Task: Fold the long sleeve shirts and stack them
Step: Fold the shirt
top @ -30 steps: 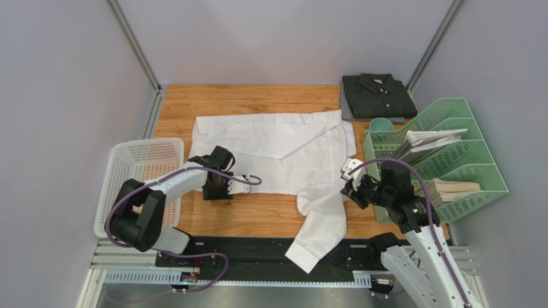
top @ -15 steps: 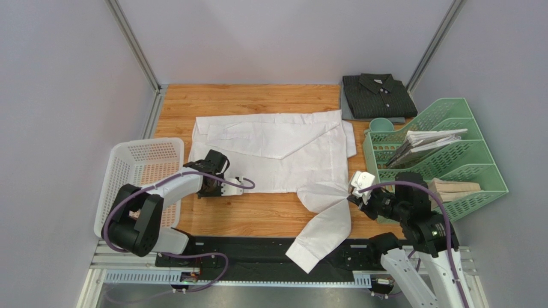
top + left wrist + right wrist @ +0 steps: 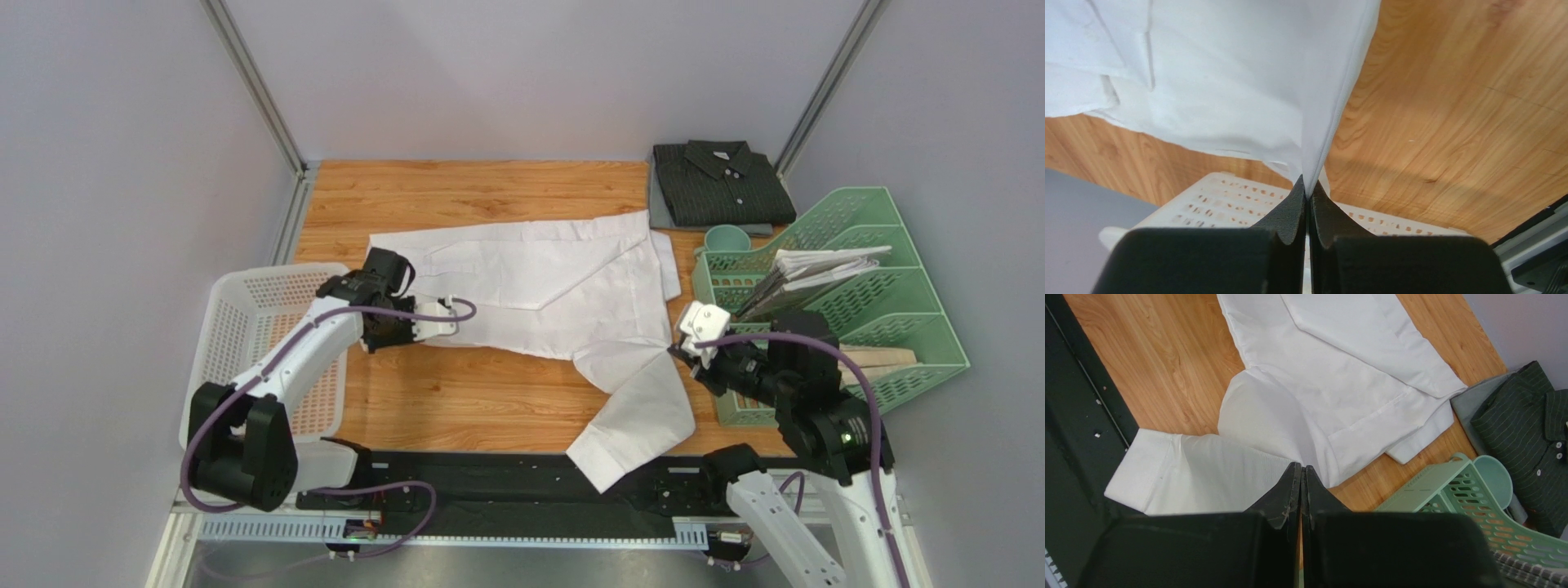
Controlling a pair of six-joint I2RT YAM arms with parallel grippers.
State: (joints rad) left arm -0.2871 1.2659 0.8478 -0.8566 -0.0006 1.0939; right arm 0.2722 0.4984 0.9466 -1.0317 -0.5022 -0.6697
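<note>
The white long sleeve shirt [image 3: 540,284] lies spread across the middle of the wooden table, one sleeve trailing toward the near edge. My left gripper [image 3: 423,316] is shut on its lower left hem; in the left wrist view the cloth [image 3: 1229,73] runs up out of the pinched tips [image 3: 1309,187]. At the shirt's right side, my right gripper [image 3: 676,353] is shut on the fabric, which tents up to the tips [image 3: 1301,470]. The dark striped shirt [image 3: 718,181] sits folded at the back right corner, also seen in the right wrist view [image 3: 1527,422].
A white mesh basket [image 3: 264,312] stands left of the shirt, below my left gripper [image 3: 1229,205]. A green file rack [image 3: 859,288] holding papers and a teal cup [image 3: 726,239] fill the right side. A black strip [image 3: 491,484] runs along the near edge.
My left gripper shut on the shirt's left hem and lifted it. My right gripper pulled its part of the shirt upward; the sleeve shifted with it.
</note>
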